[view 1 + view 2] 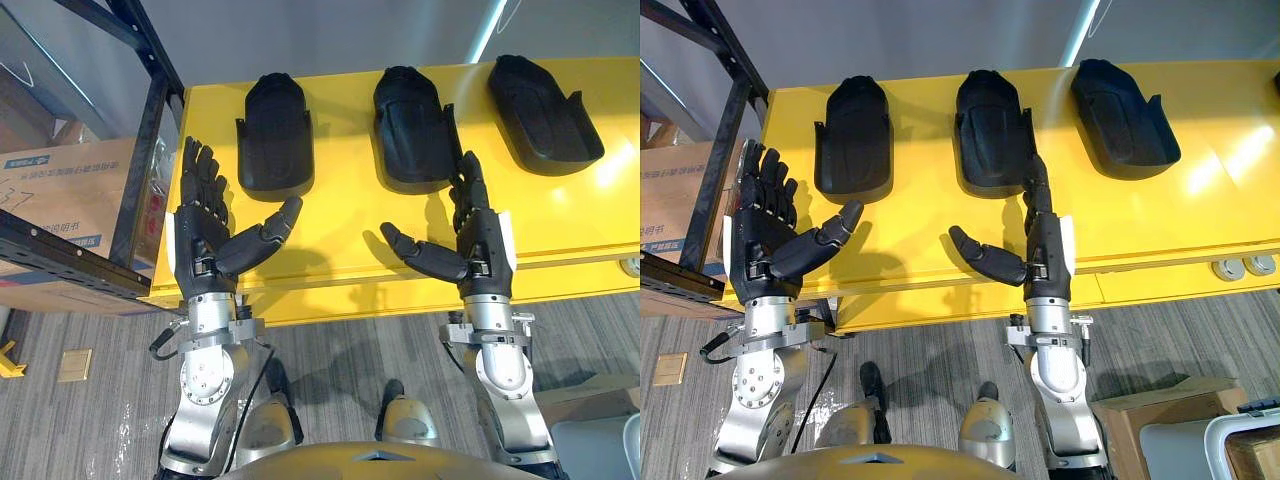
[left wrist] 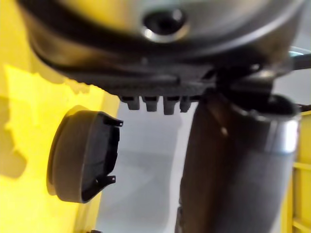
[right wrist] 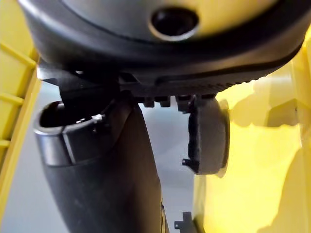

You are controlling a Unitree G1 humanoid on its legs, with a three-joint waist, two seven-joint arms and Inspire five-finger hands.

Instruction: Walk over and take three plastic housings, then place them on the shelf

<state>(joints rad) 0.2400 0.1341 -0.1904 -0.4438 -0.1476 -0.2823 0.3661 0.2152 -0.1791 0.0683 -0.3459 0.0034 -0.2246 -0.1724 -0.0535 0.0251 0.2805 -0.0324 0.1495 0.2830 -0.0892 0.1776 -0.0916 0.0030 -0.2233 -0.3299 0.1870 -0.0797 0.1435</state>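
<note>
Three black plastic housings lie in a row on the yellow table (image 1: pixel 560 215): a left housing (image 1: pixel 275 135), a middle housing (image 1: pixel 413 125) and a right housing (image 1: pixel 543 100). My left hand (image 1: pixel 205 225) hovers over the table's near left corner, fingers straight, thumb spread toward the left housing (image 2: pixel 85 155). My right hand (image 1: pixel 478 235) is open just in front of the middle housing (image 3: pixel 209 138), fingertips close to its near edge. Neither hand holds anything.
A dark metal shelf frame (image 1: pixel 150 130) stands at the table's left end, with cardboard boxes (image 1: pixel 60 195) behind it. Another cardboard box (image 1: pixel 1140 420) sits on the grey carpet at the lower right. The table's near edge runs just under both wrists.
</note>
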